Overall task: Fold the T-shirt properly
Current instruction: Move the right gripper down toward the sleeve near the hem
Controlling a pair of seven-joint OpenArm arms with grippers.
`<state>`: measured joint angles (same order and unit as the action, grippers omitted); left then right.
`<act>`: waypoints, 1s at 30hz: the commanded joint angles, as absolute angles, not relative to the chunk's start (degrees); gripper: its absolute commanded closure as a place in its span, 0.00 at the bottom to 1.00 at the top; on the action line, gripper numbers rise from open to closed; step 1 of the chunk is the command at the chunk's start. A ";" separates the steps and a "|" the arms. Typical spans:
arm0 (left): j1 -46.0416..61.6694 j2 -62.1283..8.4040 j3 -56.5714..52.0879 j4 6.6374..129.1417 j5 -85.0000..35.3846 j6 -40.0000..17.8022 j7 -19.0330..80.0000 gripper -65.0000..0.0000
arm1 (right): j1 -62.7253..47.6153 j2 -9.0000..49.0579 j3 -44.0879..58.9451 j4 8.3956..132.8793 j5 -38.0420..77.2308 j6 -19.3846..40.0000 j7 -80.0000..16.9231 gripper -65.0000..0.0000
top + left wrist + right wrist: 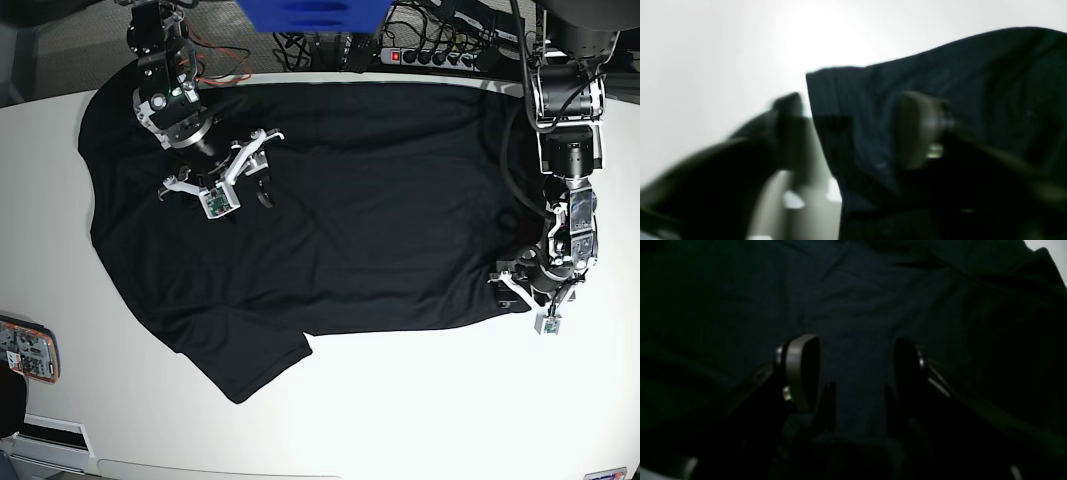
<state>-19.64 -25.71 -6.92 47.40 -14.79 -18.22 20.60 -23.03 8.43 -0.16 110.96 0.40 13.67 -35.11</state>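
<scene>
T-shirt: spread flat on white tabletop, long axis left-right in base view, one sleeve toward lower left. Right claw: released, fingers apart above fabric. Left claw: at shirt edge, blurred; open, whether closing cannot be told.

shirt: black, short-sleeved, matte
state: spread flat, unfolded, lightly wrinkled
place: white table, one sleeve toward the near edge
</scene>
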 commanded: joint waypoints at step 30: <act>-19.65 -25.89 -11.12 47.60 -14.99 -18.59 17.89 1.00 | 3.38 8.66 -0.04 112.13 1.19 13.67 -52.35 0.48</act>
